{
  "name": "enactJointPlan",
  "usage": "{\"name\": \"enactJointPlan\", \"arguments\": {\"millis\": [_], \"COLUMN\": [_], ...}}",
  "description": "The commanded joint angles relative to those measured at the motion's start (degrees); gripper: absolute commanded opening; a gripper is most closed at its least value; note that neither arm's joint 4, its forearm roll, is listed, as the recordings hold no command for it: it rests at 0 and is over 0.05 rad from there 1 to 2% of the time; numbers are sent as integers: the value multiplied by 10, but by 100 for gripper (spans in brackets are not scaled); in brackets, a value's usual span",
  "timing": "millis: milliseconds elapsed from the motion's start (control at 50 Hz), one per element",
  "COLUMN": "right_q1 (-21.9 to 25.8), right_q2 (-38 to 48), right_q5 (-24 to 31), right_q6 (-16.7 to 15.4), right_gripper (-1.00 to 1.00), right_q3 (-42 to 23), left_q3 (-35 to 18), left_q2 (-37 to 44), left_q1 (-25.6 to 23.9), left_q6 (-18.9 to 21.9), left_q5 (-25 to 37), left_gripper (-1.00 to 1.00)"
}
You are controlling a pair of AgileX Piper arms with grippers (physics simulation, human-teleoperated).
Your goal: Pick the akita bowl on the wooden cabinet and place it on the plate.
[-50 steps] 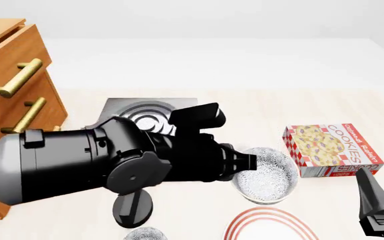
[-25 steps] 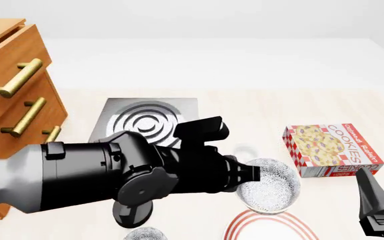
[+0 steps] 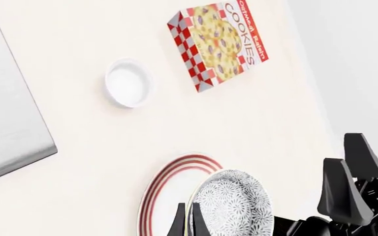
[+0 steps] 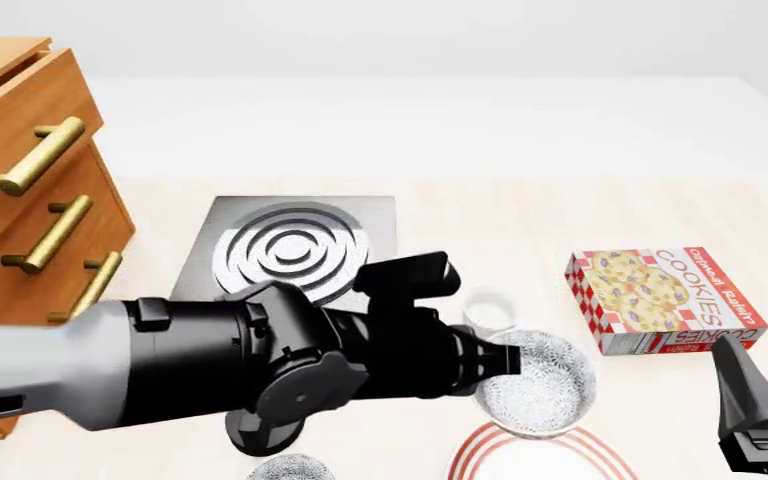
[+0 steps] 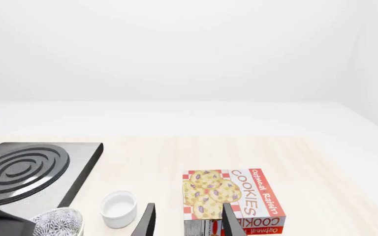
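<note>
Risk sat mainly in the release. Furthest left stood the tall orange-brown wooden cabinet with brass bar handles, well apart from the action. Moving right, my left pincer pinched the rim of the round deep akita bowl, dark with a dense white-grey lacy speckle, between two thin fingertips. That bowl hung over the far edge of the flat white plate with thin red rings, not centred on it; whether it touched the plate, I could not tell. If I let go there, I judged the bowl could land half off the rim and tip or slide toward the small plain white cup just beyond. A grip on one thin edge could also let the bowl swing or slip. Further right lay the red-checked cookie box, clear of the path. At the far right my right pincer hovered with its fingers apart, holding nothing, pointing toward that box.
</note>
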Motion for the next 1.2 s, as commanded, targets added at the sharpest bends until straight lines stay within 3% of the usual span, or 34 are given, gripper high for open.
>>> {"name": "enactJointPlan", "arguments": {"millis": [20,1200], "right_q1": [0,0], "right_q2": [0,0], "right_q5": [0,0], "right_q6": [0,0], "right_gripper": [100,100], "right_q3": [0,0], "left_q3": [2,13], "left_q2": [11,69], "left_q1": [2,-12], "left_q6": [-3,-27], "left_q5": [-14,-59], "left_gripper": [-100,-100]}}
